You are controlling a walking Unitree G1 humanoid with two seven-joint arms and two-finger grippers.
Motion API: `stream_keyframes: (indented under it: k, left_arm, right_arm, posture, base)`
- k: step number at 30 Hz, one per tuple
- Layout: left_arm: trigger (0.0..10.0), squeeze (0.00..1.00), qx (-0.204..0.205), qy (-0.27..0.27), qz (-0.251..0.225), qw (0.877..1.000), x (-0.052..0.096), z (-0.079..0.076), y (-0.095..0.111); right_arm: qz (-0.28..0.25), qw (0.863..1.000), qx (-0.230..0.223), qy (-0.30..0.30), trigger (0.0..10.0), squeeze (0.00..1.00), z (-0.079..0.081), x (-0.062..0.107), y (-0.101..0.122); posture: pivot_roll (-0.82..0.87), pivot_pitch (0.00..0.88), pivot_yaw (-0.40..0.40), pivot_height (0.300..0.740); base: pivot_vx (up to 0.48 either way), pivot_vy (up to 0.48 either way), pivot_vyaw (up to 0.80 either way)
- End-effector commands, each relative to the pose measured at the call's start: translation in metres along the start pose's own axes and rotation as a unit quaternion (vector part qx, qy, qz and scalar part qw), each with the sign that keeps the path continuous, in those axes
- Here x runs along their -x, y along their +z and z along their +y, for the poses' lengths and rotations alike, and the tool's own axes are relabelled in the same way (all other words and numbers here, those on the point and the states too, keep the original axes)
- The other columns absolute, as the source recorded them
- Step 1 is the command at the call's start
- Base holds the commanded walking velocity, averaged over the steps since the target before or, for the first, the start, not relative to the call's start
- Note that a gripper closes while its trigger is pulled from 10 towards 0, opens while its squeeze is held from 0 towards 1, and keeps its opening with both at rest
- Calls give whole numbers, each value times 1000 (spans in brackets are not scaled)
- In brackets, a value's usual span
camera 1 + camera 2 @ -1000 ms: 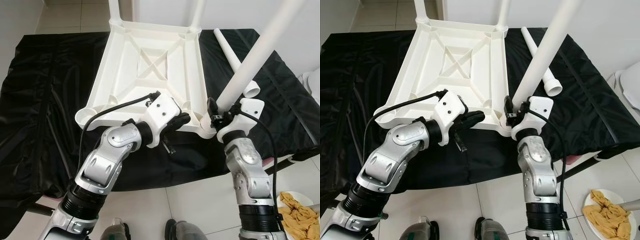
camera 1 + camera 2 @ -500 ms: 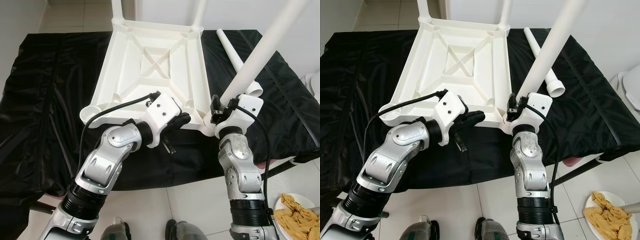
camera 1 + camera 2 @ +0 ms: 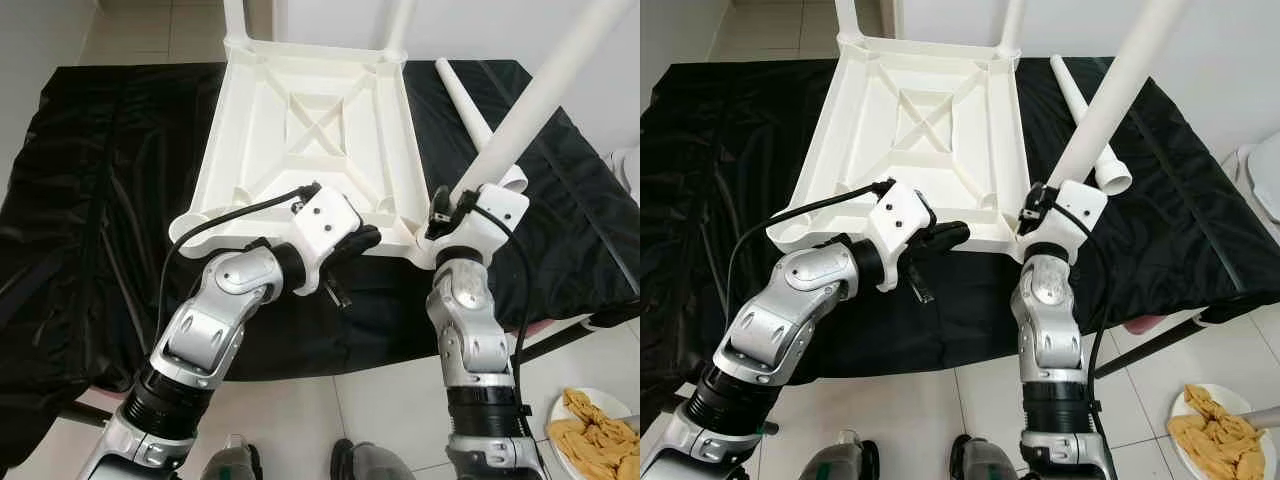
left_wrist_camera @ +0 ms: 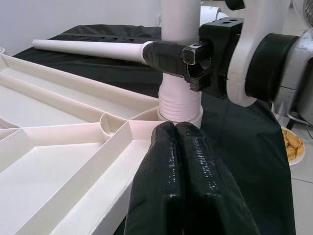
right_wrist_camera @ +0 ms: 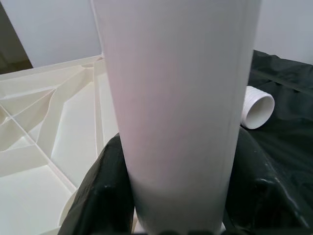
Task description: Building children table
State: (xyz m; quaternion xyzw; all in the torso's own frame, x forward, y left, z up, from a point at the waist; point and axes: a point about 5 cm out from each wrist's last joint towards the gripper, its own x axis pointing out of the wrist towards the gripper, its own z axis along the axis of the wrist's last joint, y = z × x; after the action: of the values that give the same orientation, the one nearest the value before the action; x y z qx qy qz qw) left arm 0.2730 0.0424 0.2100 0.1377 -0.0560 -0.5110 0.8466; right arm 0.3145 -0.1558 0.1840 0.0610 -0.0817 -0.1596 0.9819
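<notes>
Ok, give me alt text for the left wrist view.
The left claw, fingers pressed together, hovers over the upturned white tabletop beside the corner socket, where the right claw grips an upright white leg. Another leg lies behind on black cloth.

White tabletop (image 3: 310,130) upside-down on black cloth; leg (image 3: 530,105) tilted in near-right corner socket; spare leg (image 3: 465,100) beside.

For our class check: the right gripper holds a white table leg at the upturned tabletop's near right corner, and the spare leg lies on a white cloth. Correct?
Not quite. The spare leg lies on a black cloth, as the right eye view shows. The right gripper does hold a white table leg at the upturned tabletop's near right corner.
</notes>
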Motion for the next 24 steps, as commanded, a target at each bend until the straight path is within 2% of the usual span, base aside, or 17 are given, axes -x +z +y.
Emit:
stream_keyframes:
  k: [1,10,20,21,22,24]
  left_arm:
    - [10000,0,-2,14,-4,1000,0,0,2]
    - [10000,0,-4,14,-6,1000,-1,0,3]
    - [10000,0,-3,15,-7,1000,-2,-1,3]
    - [10000,0,-3,16,-7,1000,-2,0,3]
    - [10000,0,-2,16,-7,1000,-2,0,3]
    - [10000,0,-2,16,-7,1000,-2,0,3]
  right_arm:
    - [67,997,10,-44,10000,0,-15,0,-27]
    - [74,995,-1,-63,10000,0,-8,-13,-25]
    - [73,996,1,-54,10000,0,-5,-16,-25]
    - [70,996,3,-51,10000,357,-5,-16,-25]
    - [66,997,3,-43,10000,1000,-5,-15,-25]
    - [66,997,3,-43,10000,1000,-5,-15,-25]
  posture:
    - [76,114,-34,740]
    - [79,106,-37,740]
    - [82,101,-43,740]
    - [82,101,-43,740]
    - [79,102,-43,740]
    - [79,102,-43,740]
  base:
    - [0,0,0]
    - [0,0,0]
    - [0,0,0]
    - [0,0,0]
    - [0,0,0]
    - [0,0,0]
